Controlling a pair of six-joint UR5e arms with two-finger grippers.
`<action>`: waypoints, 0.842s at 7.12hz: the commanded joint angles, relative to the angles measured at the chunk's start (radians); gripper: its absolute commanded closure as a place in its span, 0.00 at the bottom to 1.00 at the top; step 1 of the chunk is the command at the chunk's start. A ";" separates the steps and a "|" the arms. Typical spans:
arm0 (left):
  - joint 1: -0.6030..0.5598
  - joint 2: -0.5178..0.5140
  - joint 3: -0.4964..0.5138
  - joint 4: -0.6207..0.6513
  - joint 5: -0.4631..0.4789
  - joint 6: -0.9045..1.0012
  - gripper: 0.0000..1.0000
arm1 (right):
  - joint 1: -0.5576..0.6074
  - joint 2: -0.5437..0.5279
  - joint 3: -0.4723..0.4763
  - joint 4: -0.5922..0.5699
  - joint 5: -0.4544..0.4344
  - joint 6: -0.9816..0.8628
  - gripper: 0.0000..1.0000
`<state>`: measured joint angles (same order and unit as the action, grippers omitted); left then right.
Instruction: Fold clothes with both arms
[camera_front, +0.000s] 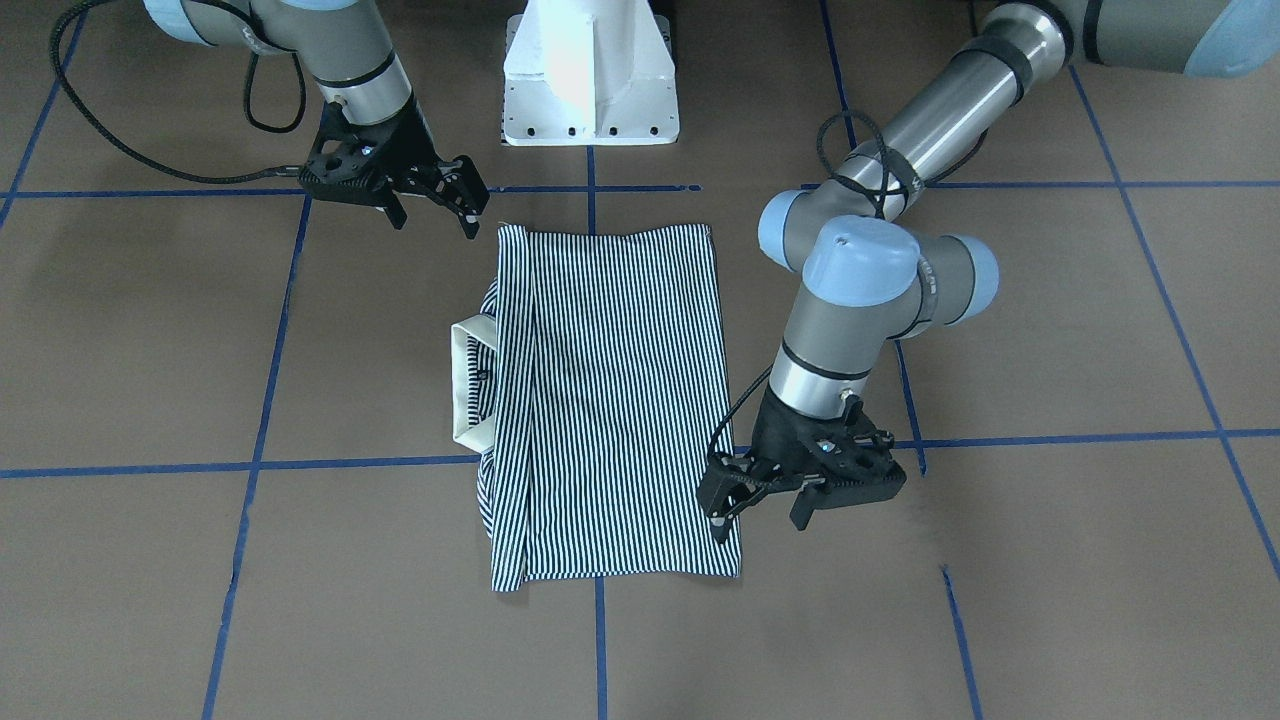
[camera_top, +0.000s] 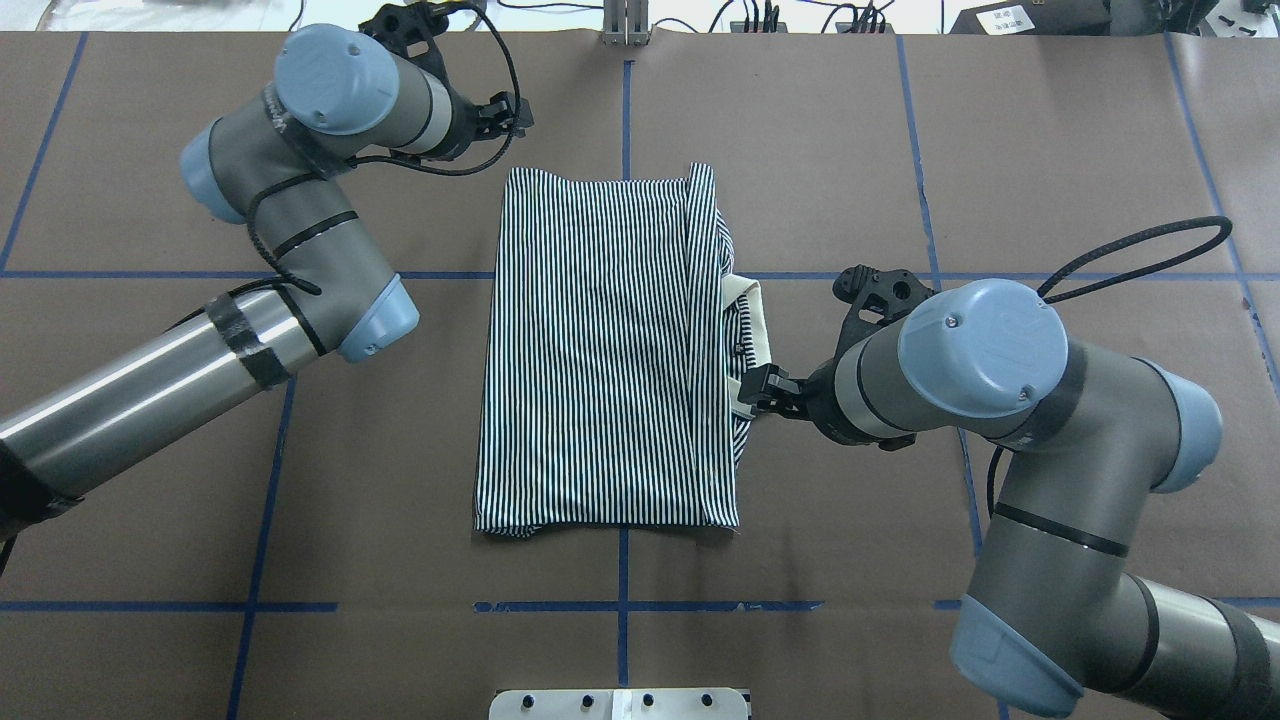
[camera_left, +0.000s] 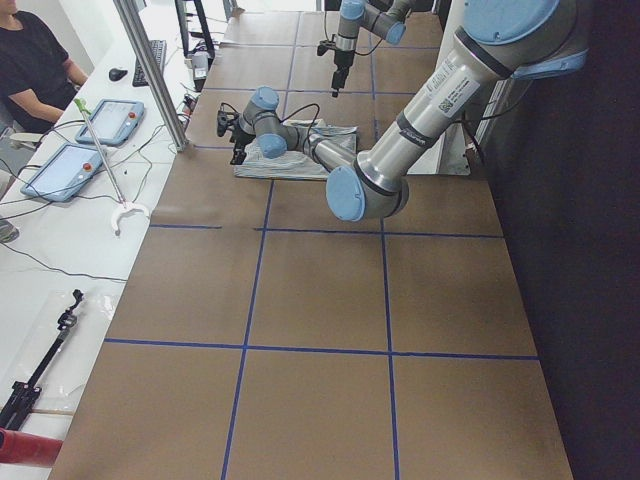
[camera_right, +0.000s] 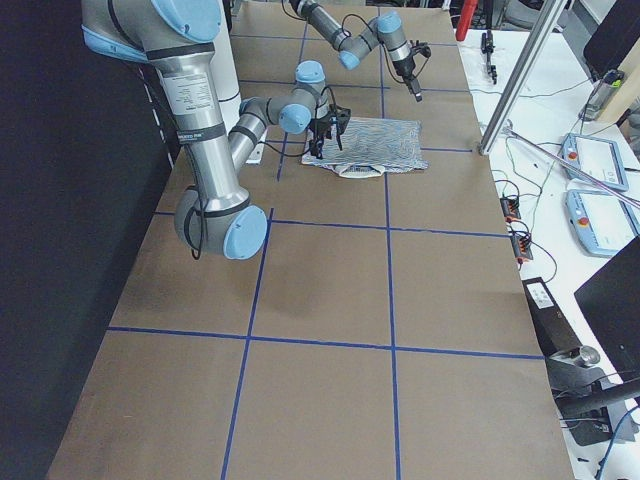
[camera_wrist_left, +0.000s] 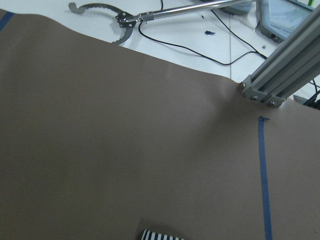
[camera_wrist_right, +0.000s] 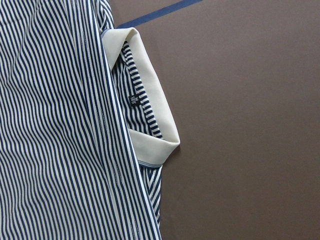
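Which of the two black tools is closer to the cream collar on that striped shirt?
Right. The right tool hovers close to the cream collar; the left tool is across the navy-and-white striped shirt, near its far hem corner.

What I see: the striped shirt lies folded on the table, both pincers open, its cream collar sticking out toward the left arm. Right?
Not quite: the cream collar sticks out toward the right arm, as the overhead exterior view shows. The rest holds: striped shirt folded, left pincer and right pincer open.

What I see besides the job
White pedestal (camera_front: 590, 90) top centre; reacher tool (camera_wrist_left: 120, 22) upper left; aluminium post (camera_wrist_left: 282, 65) right; seated person (camera_left: 30, 60) upper left.
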<state>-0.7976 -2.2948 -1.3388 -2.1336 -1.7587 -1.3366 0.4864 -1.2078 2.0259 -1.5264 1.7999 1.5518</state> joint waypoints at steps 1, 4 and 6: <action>0.006 0.125 -0.280 0.189 -0.033 0.004 0.00 | -0.029 0.087 -0.070 -0.096 -0.028 -0.092 0.00; 0.049 0.238 -0.493 0.273 -0.042 0.007 0.00 | -0.095 0.253 -0.208 -0.224 -0.073 -0.189 0.00; 0.061 0.242 -0.490 0.273 -0.042 0.007 0.00 | -0.135 0.281 -0.287 -0.225 -0.076 -0.338 0.00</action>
<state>-0.7450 -2.0589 -1.8223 -1.8632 -1.8008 -1.3300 0.3734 -0.9518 1.7939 -1.7473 1.7264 1.2856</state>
